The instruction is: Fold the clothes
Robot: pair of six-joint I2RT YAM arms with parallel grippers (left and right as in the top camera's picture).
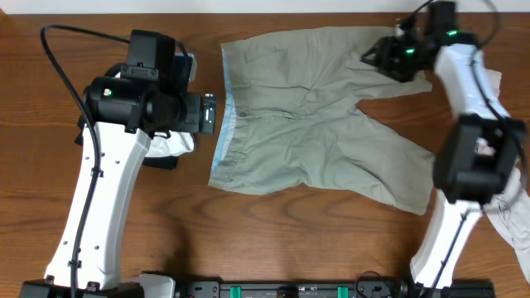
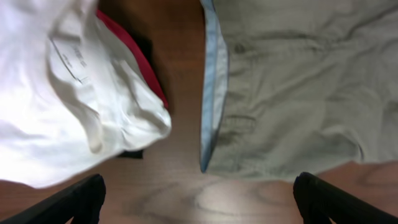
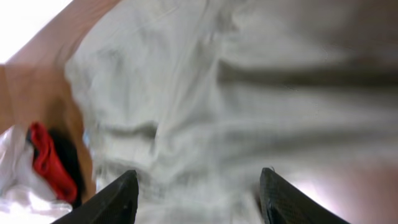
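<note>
A pair of grey-green shorts (image 1: 315, 116) lies spread flat on the wooden table, its waistband with pale blue lining (image 1: 225, 124) at the left and its two legs to the right. My left gripper (image 1: 209, 112) is open and empty just left of the waistband; in the left wrist view its fingers (image 2: 199, 199) frame bare wood below the waistband edge (image 2: 211, 87). My right gripper (image 1: 373, 55) is open over the far leg of the shorts near its hem; in the right wrist view its fingers (image 3: 199, 196) straddle the grey-green fabric (image 3: 249, 93).
A pile of white cloth (image 1: 170, 142) with red and black garments under it (image 2: 140, 53) lies left of the shorts beneath my left arm. More white cloth (image 1: 513, 207) lies at the right edge by the right arm's base.
</note>
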